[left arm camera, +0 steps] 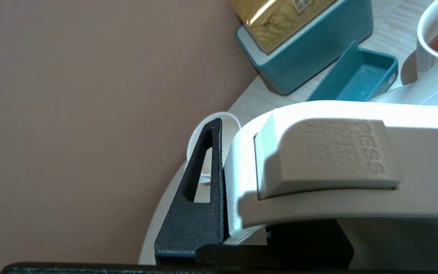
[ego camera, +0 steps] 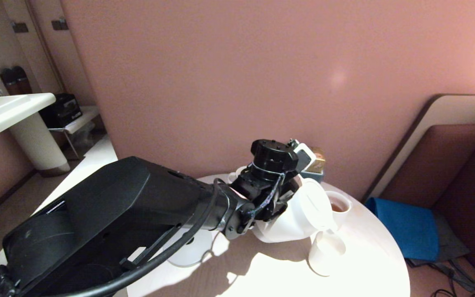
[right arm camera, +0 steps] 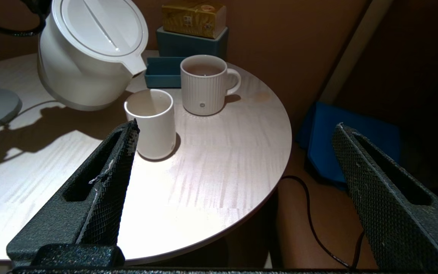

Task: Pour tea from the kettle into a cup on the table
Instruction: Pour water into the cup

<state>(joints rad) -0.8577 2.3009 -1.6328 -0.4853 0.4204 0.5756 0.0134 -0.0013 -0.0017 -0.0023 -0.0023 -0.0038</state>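
The white kettle hangs tilted above the round white table, its spout just over the rim of the small plain cup. My left gripper is shut on the kettle's handle, with one black finger pressed against the handle's side. No stream shows between spout and cup. Reddish-brown tea sits in the ribbed mug behind the cup. My right gripper is open near the table's front right edge, holding nothing.
The kettle's round base lies on the table to the left with its cord. A teal box holding a gold packet and a teal tray stand at the back. Another white cup sits back left. A blue cushion lies right of the table.
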